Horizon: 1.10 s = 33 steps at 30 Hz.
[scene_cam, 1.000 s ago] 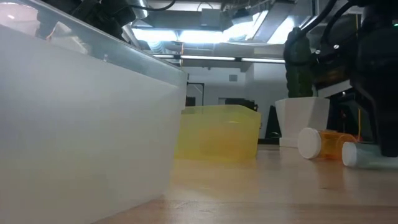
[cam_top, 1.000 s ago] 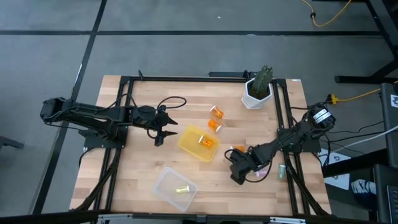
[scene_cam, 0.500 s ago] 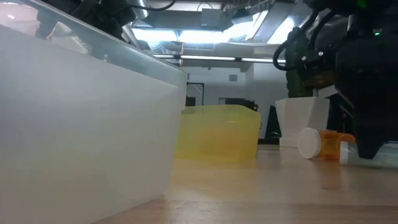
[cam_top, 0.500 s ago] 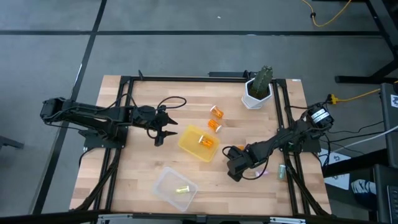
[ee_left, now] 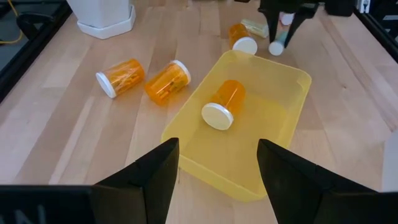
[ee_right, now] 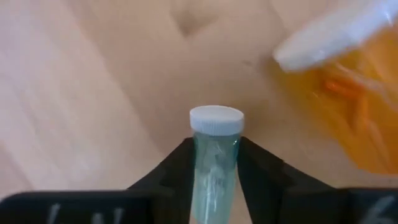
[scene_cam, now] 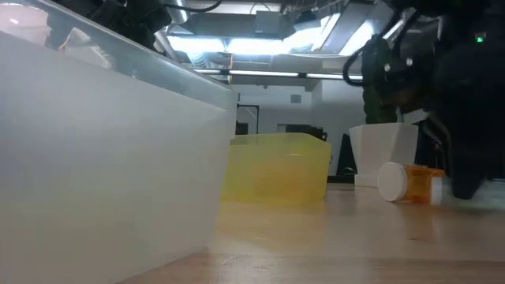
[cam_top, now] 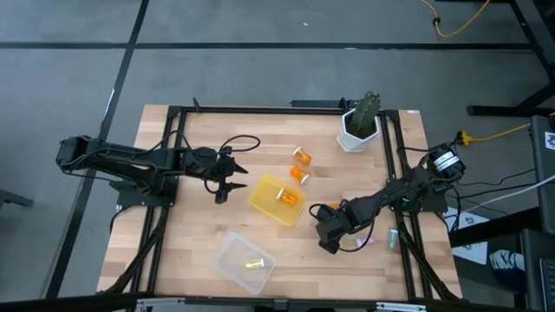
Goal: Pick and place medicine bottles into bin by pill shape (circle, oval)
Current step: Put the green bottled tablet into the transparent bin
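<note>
My right gripper (cam_top: 328, 234) points down at the table's near right, shut on a slim teal vial (ee_right: 216, 155) with a white cap (ee_right: 216, 118). An orange bottle (cam_top: 332, 208) lies just beside it. My left gripper (cam_top: 227, 178) hangs open left of the yellow bin (cam_top: 264, 201), touching nothing. One orange bottle (ee_left: 222, 104) lies on its side in that bin. Two more orange bottles (ee_left: 121, 76) (ee_left: 168, 79) lie on the table beyond it. A yellow-green vial (cam_top: 255, 263) lies in the clear bin (cam_top: 232, 256). My right gripper pinches the teal vial's body (ee_right: 215, 163) between its two fingers, just behind the white cap. The fingers come from above, pointing down, and lie across the vial. The cap end (ee_left: 275, 48) sticks out low by the tabletop; I cannot tell whether it is lifted.
A white plant pot (cam_top: 355, 132) stands at the far right. Another small vial (cam_top: 393, 239) lies by the right frame rail. In the low view the clear bin's wall (scene_cam: 102, 158) fills the left, with the yellow bin (scene_cam: 276, 170) behind it.
My right gripper has shifted slightly toward the yellow bin and now stands over the teal vial. In the low view the vial first lay in plain sight beside the orange bottle and is now hidden behind the gripper.
</note>
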Tool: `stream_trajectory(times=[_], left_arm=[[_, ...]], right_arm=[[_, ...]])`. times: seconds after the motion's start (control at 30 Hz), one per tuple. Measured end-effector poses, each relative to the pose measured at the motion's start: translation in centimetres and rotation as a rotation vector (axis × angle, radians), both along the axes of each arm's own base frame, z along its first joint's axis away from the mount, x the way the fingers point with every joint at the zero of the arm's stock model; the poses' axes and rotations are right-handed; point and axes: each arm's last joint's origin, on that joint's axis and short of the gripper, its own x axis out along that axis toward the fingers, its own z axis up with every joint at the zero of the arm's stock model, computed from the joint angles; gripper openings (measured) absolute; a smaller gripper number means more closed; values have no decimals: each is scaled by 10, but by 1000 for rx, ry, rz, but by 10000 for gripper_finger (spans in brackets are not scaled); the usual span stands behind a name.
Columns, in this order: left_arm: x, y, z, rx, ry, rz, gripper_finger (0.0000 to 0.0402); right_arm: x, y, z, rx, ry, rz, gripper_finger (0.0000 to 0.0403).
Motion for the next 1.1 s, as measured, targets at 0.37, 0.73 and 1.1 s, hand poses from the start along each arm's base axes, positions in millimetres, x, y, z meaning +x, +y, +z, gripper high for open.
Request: stream_trajectory(times=[0.37,0.73,1.1], left_arm=[[0,0,0,0,0,0,212],[0,0,0,-1,0,0,212],[0,0,0,-1,0,0,212]], right_arm=[[45,24,58,-281,-448,377,89],[92,45,92,-354,-1107,669,90],[141,43,72,-303,-1323,774,91]])
